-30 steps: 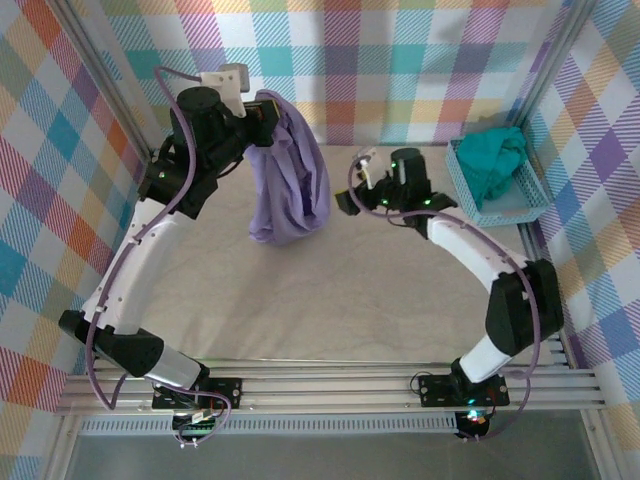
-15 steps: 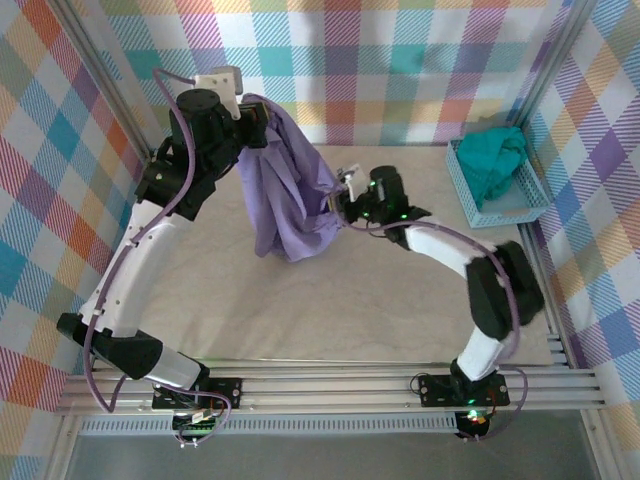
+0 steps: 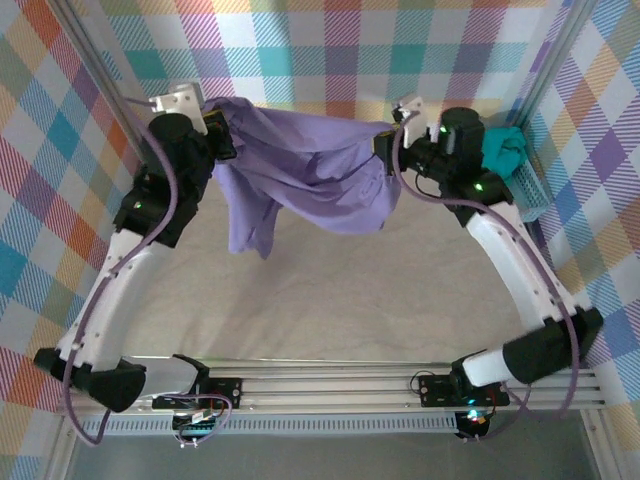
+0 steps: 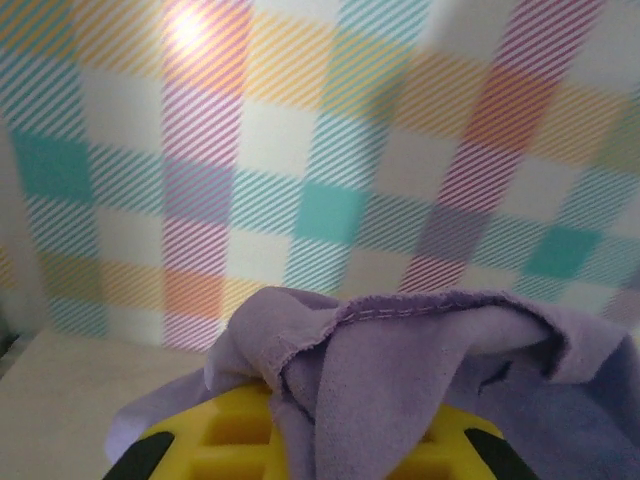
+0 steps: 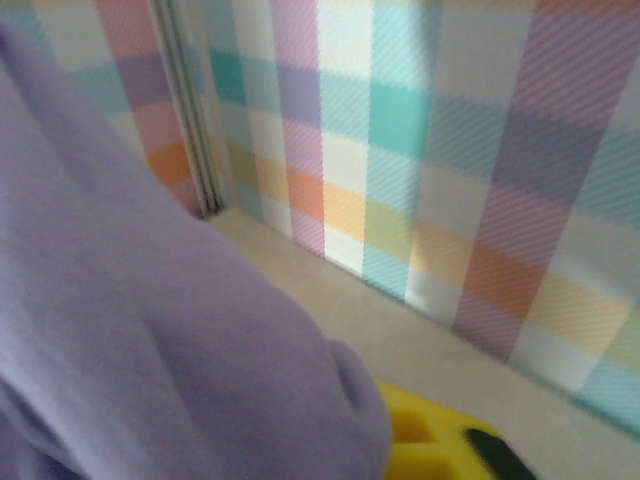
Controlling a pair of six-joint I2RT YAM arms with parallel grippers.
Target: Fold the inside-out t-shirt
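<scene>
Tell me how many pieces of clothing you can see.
2. The purple t-shirt hangs stretched between the left hand and right hand; a teal garment sits in the basket at right. More may be hidden under it.

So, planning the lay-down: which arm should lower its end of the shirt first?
Probably left: below the left claw the t-shirt hangs lowest, nearest the table; the right claw holds its end high beside the basket.

Crumpled lavender t-shirt (image 3: pixel 310 175) aloft, spread wide, left part drooping.
</scene>
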